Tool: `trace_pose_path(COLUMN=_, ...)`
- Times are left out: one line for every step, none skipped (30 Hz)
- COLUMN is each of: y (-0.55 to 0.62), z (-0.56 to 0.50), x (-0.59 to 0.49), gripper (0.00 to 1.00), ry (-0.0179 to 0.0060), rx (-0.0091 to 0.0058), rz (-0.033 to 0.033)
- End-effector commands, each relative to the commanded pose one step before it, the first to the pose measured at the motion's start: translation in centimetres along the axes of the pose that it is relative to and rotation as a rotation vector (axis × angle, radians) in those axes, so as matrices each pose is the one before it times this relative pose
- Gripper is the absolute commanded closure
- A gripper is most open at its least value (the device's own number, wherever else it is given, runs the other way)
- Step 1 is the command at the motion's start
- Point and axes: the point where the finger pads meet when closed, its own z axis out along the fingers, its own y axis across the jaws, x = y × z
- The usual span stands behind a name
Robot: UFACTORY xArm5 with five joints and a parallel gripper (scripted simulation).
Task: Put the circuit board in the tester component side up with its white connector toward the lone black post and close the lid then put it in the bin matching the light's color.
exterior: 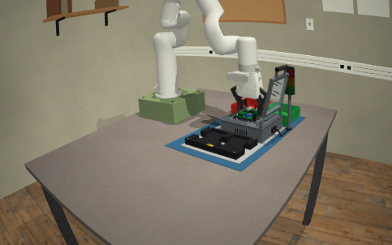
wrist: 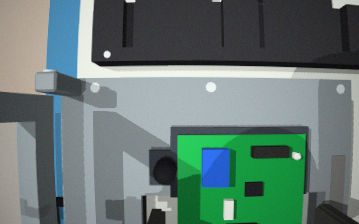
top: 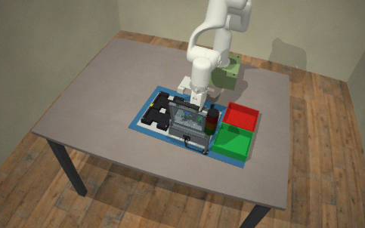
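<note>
From above, the white arm [top: 200, 75] reached over the grey tester [top: 187, 133], left of red and green bins. From the side, the claw [exterior: 249, 106] stood wide open, holding nothing; the lid [exterior: 275, 97] was raised. Close up, the green circuit board [wrist: 260, 172] lay in the tester, component side up.

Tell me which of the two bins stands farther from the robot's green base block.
The green bin: it sits beyond the red bin, which stands between it and the base block's side of the table.
</note>
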Motion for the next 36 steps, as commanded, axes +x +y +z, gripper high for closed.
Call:
trace_pose_path(y=-0.173, z=-1.454, x=-0.007, gripper=0.0, ry=-0.00017, rx=0.00481, rz=-0.00001)
trace_pose_path(y=0.0, z=-0.56, x=0.0, gripper=0.0, ry=0.0, rx=0.0, rz=0.0)
trace_pose_path(y=-0.001, z=-0.635, x=0.0, gripper=0.0, ry=0.0, rx=0.0, rz=0.0)
trace_pose_path(y=0.0, z=-0.701, x=0.0, gripper=0.0, ry=0.0, rx=0.0, rz=0.0)
trace_pose_path(y=0.0, z=-0.762, x=0.0, gripper=0.0, ry=0.0, rx=0.0, rz=0.0)
trace_pose_path(y=0.0, z=-0.818, x=0.0, gripper=0.0, ry=0.0, rx=0.0, rz=0.0)
trace_pose_path(y=0.0, z=-0.868, x=0.0, gripper=0.0, ry=0.0, rx=0.0, rz=0.0)
trace_pose_path(y=0.0, z=0.0, x=0.0, gripper=0.0, ry=0.0, rx=0.0, rz=0.0)
trace_pose_path(y=0.0, z=0.0, x=0.0, gripper=0.0, ry=0.0, rx=0.0, rz=0.0)
trace_pose_path(y=0.0, z=-0.913, x=0.0, gripper=0.0, ry=0.0, rx=0.0, rz=0.0)
trace_pose_path(y=0.0, z=-0.951, x=0.0, gripper=0.0, ry=0.0, rx=0.0, rz=0.0)
trace_pose_path(y=0.0, z=-0.982, x=0.0, gripper=0.0, ry=0.0, rx=0.0, rz=0.0)
trace_pose_path(y=0.0, z=-1.007, x=0.0, gripper=0.0, ry=0.0, rx=0.0, rz=0.0)
trace_pose_path(y=0.0, z=-1.025, x=0.0, gripper=0.0, ry=0.0, rx=0.0, rz=0.0)
trace_pose_path(y=-0.001, z=-0.988, x=0.0, gripper=0.0, ry=0.0, rx=0.0, rz=0.0)
trace_pose_path(y=-0.002, z=-0.883, x=0.0, gripper=0.0, ry=0.0, rx=0.0, rz=0.0)
trace_pose_path(y=-0.001, z=-0.935, x=0.0, gripper=0.0, ry=0.0, rx=0.0, rz=0.0)
trace_pose_path(y=0.0, z=-0.95, x=0.0, gripper=0.0, ry=0.0, rx=0.0, rz=0.0)
trace_pose_path(y=0.0, z=-0.944, x=0.0, gripper=0.0, ry=0.0, rx=0.0, rz=0.0)
trace_pose_path(y=0.0, z=-0.934, x=0.0, gripper=0.0, ry=0.0, rx=0.0, rz=0.0)
trace_pose_path(y=0.0, z=-0.93, x=0.0, gripper=0.0, ry=0.0, rx=0.0, rz=0.0)
trace_pose_path(y=0.0, z=-0.929, x=0.0, gripper=0.0, ry=0.0, rx=0.0, rz=0.0)
trace_pose_path(y=0.0, z=-0.886, x=0.0, gripper=0.0, ry=0.0, rx=0.0, rz=0.0)
trace_pose_path(y=0.001, z=-0.836, x=0.0, gripper=0.0, ry=0.0, rx=0.0, rz=0.0)
trace_pose_path(y=0.0, z=0.0, x=0.0, gripper=0.0, ry=0.0, rx=0.0, rz=0.0)
trace_pose_path(y=0.0, z=0.0, x=0.0, gripper=0.0, ry=0.0, rx=0.0, rz=0.0)
trace_pose_path(y=0.0, z=-0.781, x=0.0, gripper=0.0, ry=0.0, rx=0.0, rz=0.0)
trace_pose_path(y=0.0, z=-0.719, x=0.0, gripper=0.0, ry=0.0, rx=0.0, rz=0.0)
trace_pose_path(y=0.001, z=-0.654, x=0.0, gripper=0.0, ry=0.0, rx=0.0, rz=0.0)
trace_pose_path(y=0.001, z=-0.585, x=0.0, gripper=0.0, ry=0.0, rx=0.0, rz=0.0)
trace_pose_path(y=0.0, z=-0.514, x=0.0, gripper=0.0, ry=0.0, rx=0.0, rz=0.0)
trace_pose_path(y=0.0, z=-0.442, x=0.0, gripper=0.0, ry=0.0, rx=0.0, rz=0.0)
trace_pose_path(y=0.0, z=-0.37, x=0.0, gripper=0.0, ry=0.0, rx=0.0, rz=0.0)
trace_pose_path(y=0.0, z=-0.3, x=0.0, gripper=0.0, ry=0.0, rx=0.0, rz=0.0)
trace_pose_path(y=0.0, z=-0.233, x=0.0, gripper=0.0, ry=0.0, rx=0.0, rz=0.0)
trace_pose_path(y=0.0, z=-0.171, x=0.0, gripper=0.0, ry=0.0, rx=0.0, rz=0.0)
